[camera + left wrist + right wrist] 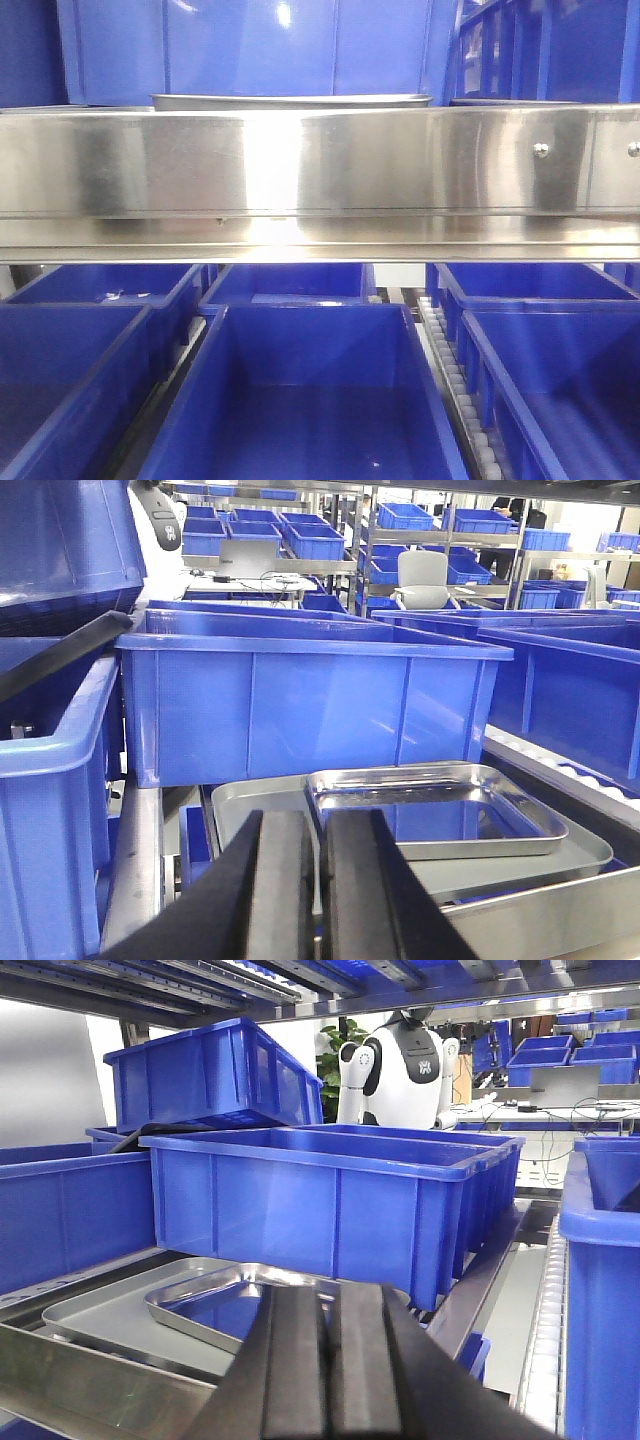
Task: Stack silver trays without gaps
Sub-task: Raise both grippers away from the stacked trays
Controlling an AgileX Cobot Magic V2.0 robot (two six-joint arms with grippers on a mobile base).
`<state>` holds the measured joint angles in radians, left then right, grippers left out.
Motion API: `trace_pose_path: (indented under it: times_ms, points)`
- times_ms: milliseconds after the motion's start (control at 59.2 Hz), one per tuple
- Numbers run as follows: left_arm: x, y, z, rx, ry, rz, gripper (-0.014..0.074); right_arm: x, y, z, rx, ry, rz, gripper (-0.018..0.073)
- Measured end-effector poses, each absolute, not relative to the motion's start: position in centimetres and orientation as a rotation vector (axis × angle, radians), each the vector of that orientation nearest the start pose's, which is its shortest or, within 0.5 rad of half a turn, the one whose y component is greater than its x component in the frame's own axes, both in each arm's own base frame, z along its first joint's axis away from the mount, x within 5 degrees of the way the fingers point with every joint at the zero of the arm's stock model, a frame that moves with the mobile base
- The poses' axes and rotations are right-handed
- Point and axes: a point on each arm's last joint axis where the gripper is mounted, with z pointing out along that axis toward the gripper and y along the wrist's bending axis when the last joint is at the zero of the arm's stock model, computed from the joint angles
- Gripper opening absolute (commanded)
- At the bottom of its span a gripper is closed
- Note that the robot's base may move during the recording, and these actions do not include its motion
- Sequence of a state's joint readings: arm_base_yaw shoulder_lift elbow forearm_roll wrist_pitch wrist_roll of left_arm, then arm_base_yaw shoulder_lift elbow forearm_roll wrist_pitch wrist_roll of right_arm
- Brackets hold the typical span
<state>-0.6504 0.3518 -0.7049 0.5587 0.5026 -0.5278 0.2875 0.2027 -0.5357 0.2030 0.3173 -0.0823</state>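
**Two silver trays, one inside the other, on a shelf among blue bins**

Small silver tray [435, 805] lying inside a larger silver tray [250, 810], set toward the far side. Bare grey floor of the larger one showing on the left and along the near edge. Mirror-bright floor of the small one reflecting blue. Both just behind a brushed-steel band [540, 920] with rivets, and just in front of a big blue bin [310, 710].

Left claw [318, 825]: black fingers almost together, only a thin slit between them, gripping nothing. Held low and level, pointing at the trays from just short of their near rim.

Right claw [330, 1305]: pads pressed close, nothing held, aimed at the same trays from the other side, low in front of the steel band.

From the front camera: steel band across the middle, a thin grey silver tray rim [290, 100] peeking above it, which tray unclear, and open blue bins below.

In the background, a white robot figure [400, 1070], with dark markings on its chest too small to read.
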Motion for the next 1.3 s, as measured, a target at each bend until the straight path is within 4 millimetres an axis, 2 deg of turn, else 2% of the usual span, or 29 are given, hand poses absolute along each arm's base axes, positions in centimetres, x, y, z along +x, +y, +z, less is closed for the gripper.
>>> trace_pose_path:
  times_ms: [287, 439, 625, 744, 896, 1098, 1200, 1301]
  points:
    - [5.7, -1.4, 38.4, 0.286, 1.550, -0.330, 0.0013, 3.9, 1.6, 34.9, -0.166, 1.464, 0.353, -0.0081]
    - [5.7, -1.4, 38.4, 0.285, 1.551, -0.332, 0.0013, 4.5, 1.1, 34.1, -0.058, 1.473, 0.238, -0.0081]
    - [5.7, -1.4, 38.4, 0.285, 1.551, -0.332, 0.0013, 5.4, 0.0, 31.6, 0.109, 1.513, 0.063, -0.0081]
    - [5.7, -1.4, 38.4, 0.285, 1.551, -0.332, 0.0013, 5.2, -0.4, 29.9, 0.156, 1.450, 0.011, -0.0081]
    - [5.7, -1.4, 38.4, 0.285, 1.551, -0.332, 0.0013, 4.6, -0.6, 27.2, 0.168, 1.359, -0.008, -0.0081]
    - [5.7, -1.4, 38.4, 0.285, 1.551, -0.332, 0.0013, 5.3, -0.7, 22.9, 0.182, 1.454, -0.009, -0.0081]
    - [5.7, -1.4, 38.4, 0.285, 1.551, -0.332, 0.0013, 5.6, -0.7, 21.5, 0.187, 1.501, -0.007, -0.0081]
    - [5.7, -1.4, 38.4, 0.285, 1.551, -0.332, 0.0013, 5.7, -0.7, 20.9, 0.187, 1.520, -0.005, -0.0081]
